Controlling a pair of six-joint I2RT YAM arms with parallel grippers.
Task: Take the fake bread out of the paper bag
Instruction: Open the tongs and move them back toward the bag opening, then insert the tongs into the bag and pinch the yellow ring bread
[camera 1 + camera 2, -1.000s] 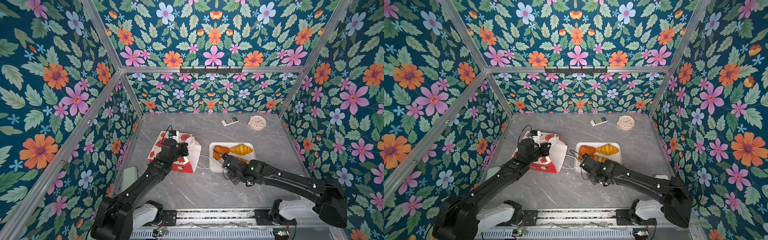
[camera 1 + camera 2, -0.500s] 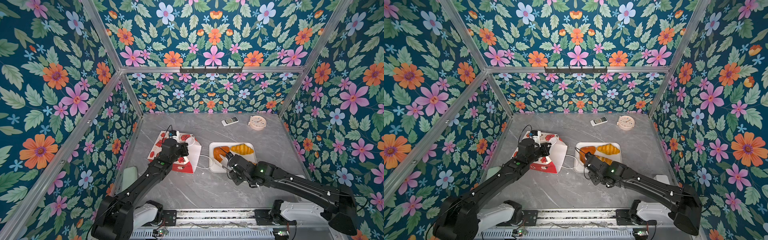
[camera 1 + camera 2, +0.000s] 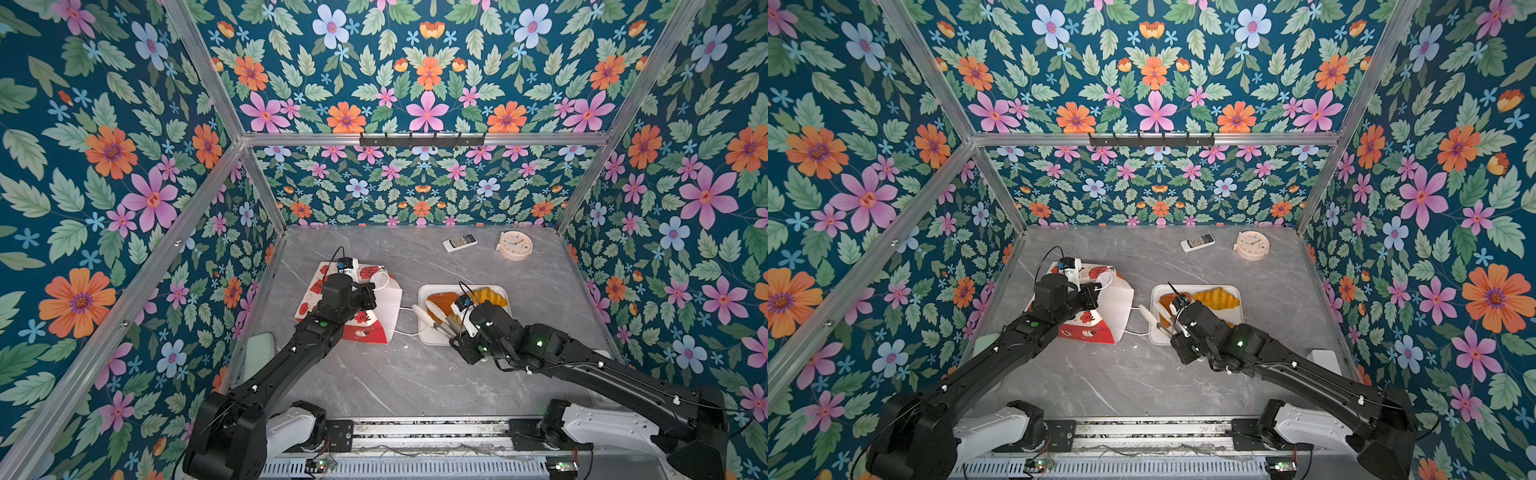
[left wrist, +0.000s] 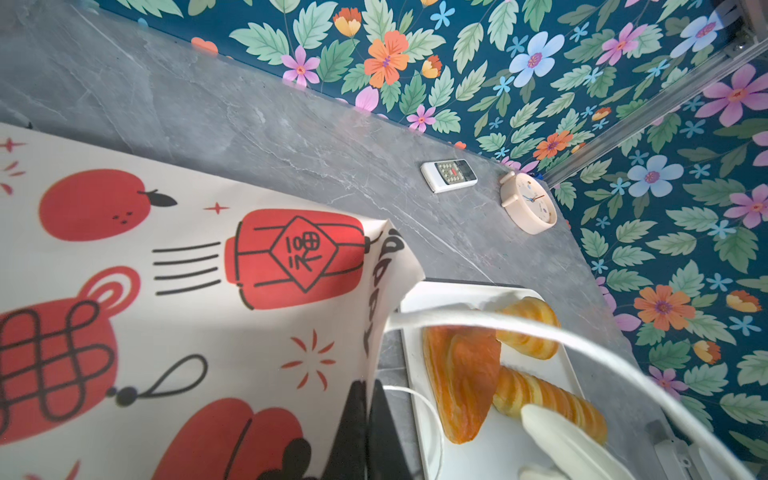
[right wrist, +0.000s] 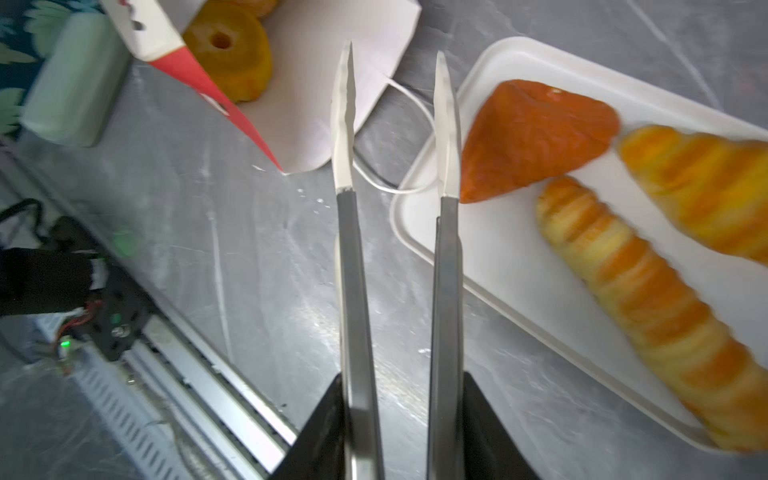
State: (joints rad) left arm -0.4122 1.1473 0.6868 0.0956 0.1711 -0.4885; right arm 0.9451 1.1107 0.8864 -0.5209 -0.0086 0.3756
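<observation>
Now tongs (image 5: 345,249), clamped in R gripper (image 5: 401,395), are swung off tray (image 5: 498,257) toward paper bag (image 3: 386,307) pinched by L gripper (image 4: 368,399); fake bread (image 5: 228,50) ahead of tips.

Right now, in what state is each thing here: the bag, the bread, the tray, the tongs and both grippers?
paper bag: lying on its side, mouth held open.
left gripper: fingers shut on the bag's edge.
right gripper: part open, holding the tongs.
tongs: tips apart, empty.
ring donut: inside the bag.
tray: holds croissant, twisted stick, triangular pastry.
</observation>
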